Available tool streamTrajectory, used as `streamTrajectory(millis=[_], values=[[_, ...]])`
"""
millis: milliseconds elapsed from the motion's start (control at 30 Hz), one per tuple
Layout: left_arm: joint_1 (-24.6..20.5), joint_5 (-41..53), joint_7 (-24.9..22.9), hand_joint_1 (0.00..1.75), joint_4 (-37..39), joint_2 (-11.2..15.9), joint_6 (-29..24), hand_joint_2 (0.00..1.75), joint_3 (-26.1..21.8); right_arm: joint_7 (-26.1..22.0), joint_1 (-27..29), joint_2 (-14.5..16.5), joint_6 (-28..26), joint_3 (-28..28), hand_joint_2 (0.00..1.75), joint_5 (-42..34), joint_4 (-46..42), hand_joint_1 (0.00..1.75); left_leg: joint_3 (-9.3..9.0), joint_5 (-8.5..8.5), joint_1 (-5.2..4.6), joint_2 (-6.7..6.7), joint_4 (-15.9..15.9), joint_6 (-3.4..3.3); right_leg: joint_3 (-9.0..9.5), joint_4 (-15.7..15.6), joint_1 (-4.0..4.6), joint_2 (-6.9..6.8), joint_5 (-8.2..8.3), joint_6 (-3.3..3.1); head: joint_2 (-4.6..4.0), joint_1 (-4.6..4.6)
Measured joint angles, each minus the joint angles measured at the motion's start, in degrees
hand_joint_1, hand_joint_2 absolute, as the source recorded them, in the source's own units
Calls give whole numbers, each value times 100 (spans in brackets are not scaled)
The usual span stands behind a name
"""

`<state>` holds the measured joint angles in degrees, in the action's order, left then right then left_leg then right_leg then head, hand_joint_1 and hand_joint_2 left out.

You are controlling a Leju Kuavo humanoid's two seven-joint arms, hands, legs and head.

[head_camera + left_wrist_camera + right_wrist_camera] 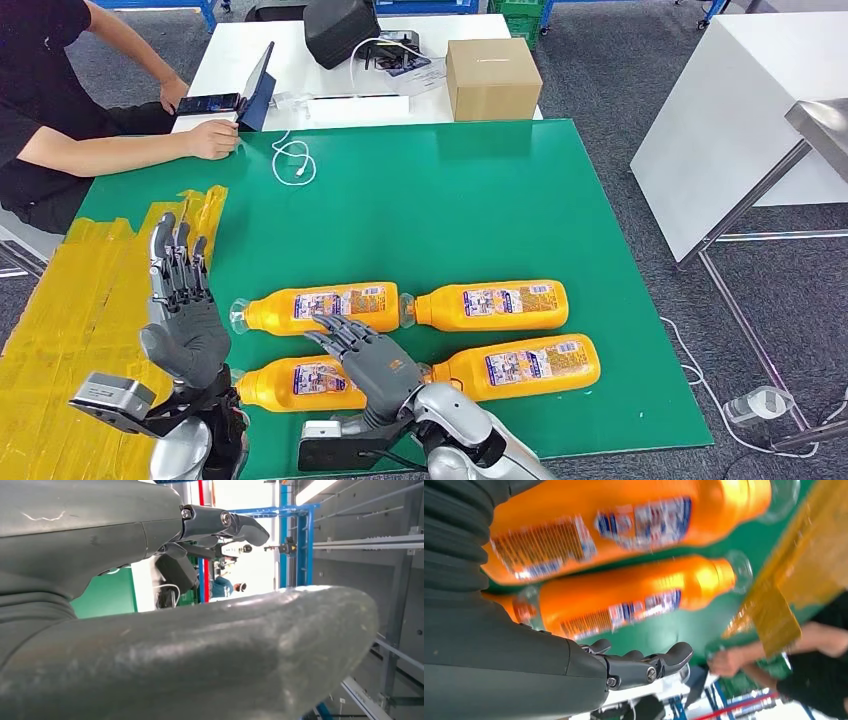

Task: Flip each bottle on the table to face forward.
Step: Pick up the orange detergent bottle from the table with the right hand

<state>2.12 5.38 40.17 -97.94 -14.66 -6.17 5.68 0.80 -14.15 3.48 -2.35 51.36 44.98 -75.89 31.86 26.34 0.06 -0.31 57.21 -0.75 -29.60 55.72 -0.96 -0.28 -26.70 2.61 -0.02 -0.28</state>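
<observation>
Several orange bottles with clear caps lie on their sides on the green mat [430, 200], in two rows, back labels up. The far-left bottle [320, 307] and far-right bottle [492, 305] form the back row. The near-left bottle [295, 383] and near-right bottle [520, 365] form the front row. My right hand [365, 355] hovers open, fingers spread, over the near-left bottle [624, 525] and the far-left one [634, 597]. My left hand [180, 300] is raised upright and open, left of the bottles, holding nothing.
Yellow tape [80, 310] covers the table's left side. A person [60, 110] sits at the far left, a hand [213, 138] by a white cable [293, 160]. A cardboard box [492, 78] and a dark bag [340, 30] stand on the white table behind.
</observation>
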Motion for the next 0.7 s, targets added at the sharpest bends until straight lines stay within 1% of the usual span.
streamTrajectory(millis=[233,500,700], values=[[17,1,0,0,38,-36,13,0,-63,161,-141,-127,168,367,175,-14,289,0,-1,0,0,0,0,0,1,0,0,0,0,0,0,0],[90,-1,0,0,39,-96,51,0,-104,740,-255,-201,229,614,175,692,680,0,1,0,0,0,0,0,0,0,0,0,0,0,0,0],[101,-1,0,0,39,-135,73,0,-147,879,-410,-181,314,710,175,874,1059,0,-7,0,0,0,0,0,5,0,0,0,0,0,0,0]])
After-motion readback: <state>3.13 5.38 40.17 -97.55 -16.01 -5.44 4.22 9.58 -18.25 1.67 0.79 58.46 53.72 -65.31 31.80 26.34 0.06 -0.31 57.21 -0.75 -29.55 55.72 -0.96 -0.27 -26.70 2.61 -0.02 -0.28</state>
